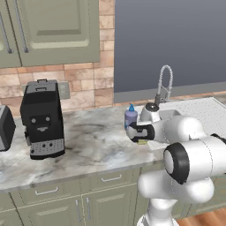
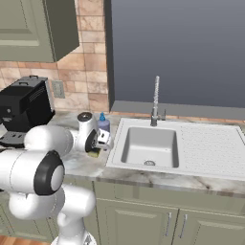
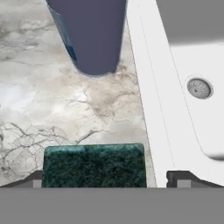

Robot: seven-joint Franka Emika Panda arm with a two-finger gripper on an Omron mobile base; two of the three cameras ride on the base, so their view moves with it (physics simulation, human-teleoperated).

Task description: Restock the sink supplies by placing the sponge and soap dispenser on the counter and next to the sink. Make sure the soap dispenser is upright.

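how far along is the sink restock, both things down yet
Nearly finished, it looks. Done: the soap dispenser stands upright on the counter just left of the sink. In hand: the sponge, gripped between the pincer's fingers, still above the marble beside the sink rim. Left: lowering the sponge onto the counter, letting go and lifting the arm clear.

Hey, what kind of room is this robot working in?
It looks like a home kitchen, in a rendered scene. A marble counter runs over olive-green cabinets, with a recessed sink and tall chrome faucet under a window, and a black coffee machine standing against a brick backsplash.
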